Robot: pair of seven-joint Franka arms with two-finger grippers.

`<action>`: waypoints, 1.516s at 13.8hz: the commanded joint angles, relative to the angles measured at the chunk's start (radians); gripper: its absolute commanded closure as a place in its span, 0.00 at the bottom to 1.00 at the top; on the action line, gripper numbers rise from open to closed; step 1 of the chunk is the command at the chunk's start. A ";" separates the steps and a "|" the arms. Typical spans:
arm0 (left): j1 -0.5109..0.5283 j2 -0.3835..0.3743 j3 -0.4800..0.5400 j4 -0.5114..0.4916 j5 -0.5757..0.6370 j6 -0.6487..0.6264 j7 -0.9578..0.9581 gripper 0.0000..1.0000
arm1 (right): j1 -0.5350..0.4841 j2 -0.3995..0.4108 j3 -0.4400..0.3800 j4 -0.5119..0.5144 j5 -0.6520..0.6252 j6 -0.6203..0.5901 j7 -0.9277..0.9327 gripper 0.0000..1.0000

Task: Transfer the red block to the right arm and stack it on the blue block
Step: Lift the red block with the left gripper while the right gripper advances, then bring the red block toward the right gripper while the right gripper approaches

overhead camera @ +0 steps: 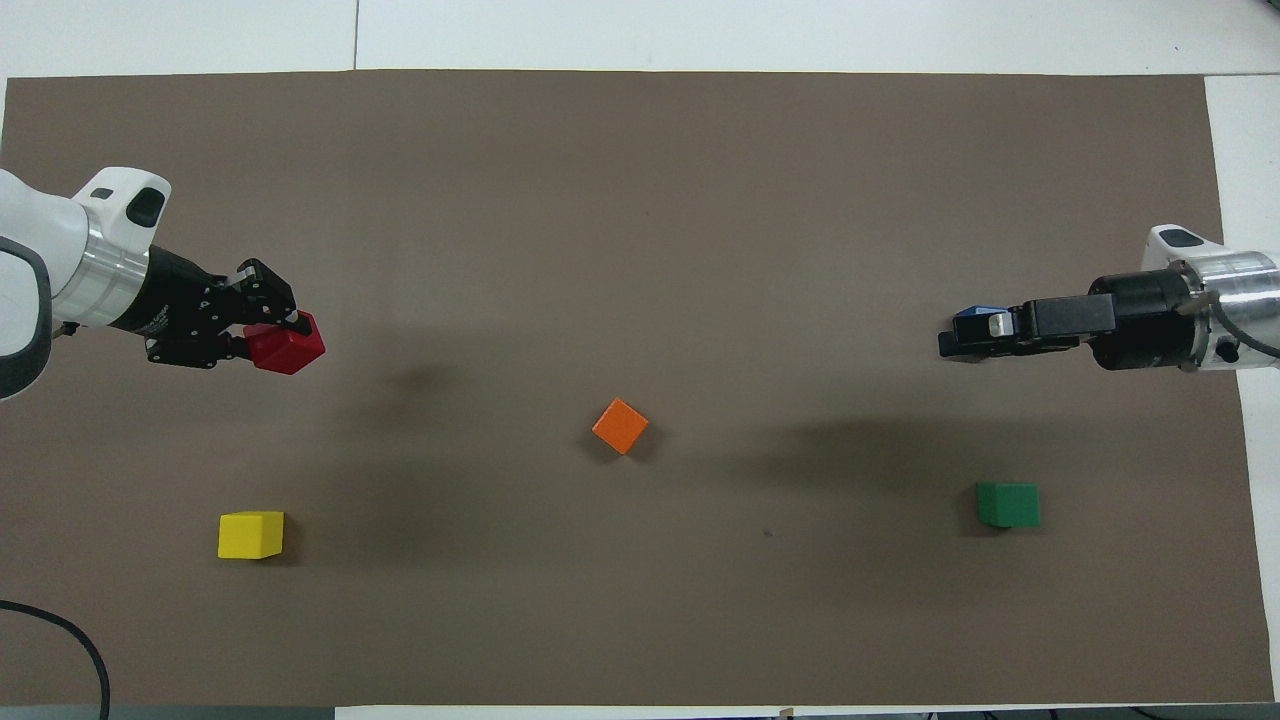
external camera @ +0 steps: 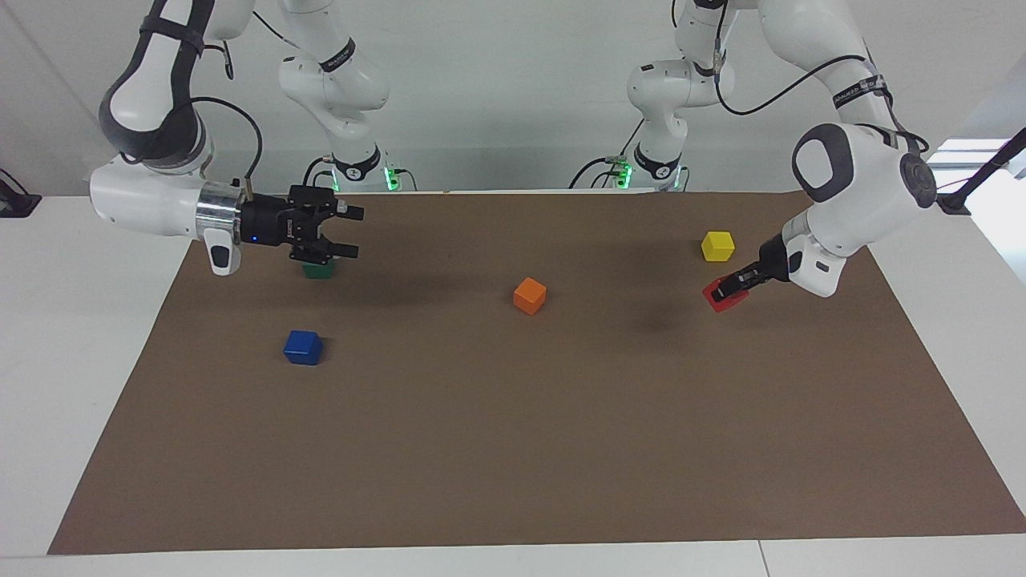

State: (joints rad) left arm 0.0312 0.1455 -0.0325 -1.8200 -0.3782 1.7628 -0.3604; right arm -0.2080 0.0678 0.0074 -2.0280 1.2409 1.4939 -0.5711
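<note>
Left pincer — clamped round red block

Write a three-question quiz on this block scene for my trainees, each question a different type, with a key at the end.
1. True or false: the left gripper is shut on the red block.
2. Which block lies nearest the middle of the mat: (a) yellow block, (b) orange block, (c) green block?
3. Fill in: the open right gripper holds ____.

Key: 1 true. 2 b. 3 nothing; the blue block sits apart from it on the mat.
</note>
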 commanded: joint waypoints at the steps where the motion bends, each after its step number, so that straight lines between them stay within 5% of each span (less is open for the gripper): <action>1: -0.005 -0.033 0.006 -0.002 -0.117 -0.116 -0.193 1.00 | -0.019 0.062 0.009 -0.031 0.118 -0.082 -0.113 0.00; 6: -0.023 -0.132 -0.009 -0.012 -0.304 -0.243 -0.437 1.00 | 0.001 0.223 0.013 -0.035 0.266 -0.254 -0.288 0.00; 11: -0.060 -0.179 -0.014 -0.068 -0.457 -0.208 -0.691 1.00 | 0.085 0.285 0.013 -0.061 0.409 -0.354 -0.315 0.00; 16: -0.268 -0.259 -0.015 -0.274 -0.675 0.201 -0.863 1.00 | 0.174 0.276 0.014 -0.130 0.502 -0.379 -0.363 0.00; 21: -0.332 -0.271 -0.015 -0.300 -0.809 0.288 -0.881 1.00 | 0.226 0.259 0.019 -0.189 0.540 -0.379 -0.362 0.00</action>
State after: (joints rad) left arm -0.2799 -0.0787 -0.0635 -2.0654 -1.1120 2.0127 -1.2490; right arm 0.0019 0.3585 0.0223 -2.1608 1.7364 1.1200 -0.9141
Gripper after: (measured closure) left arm 0.454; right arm 0.000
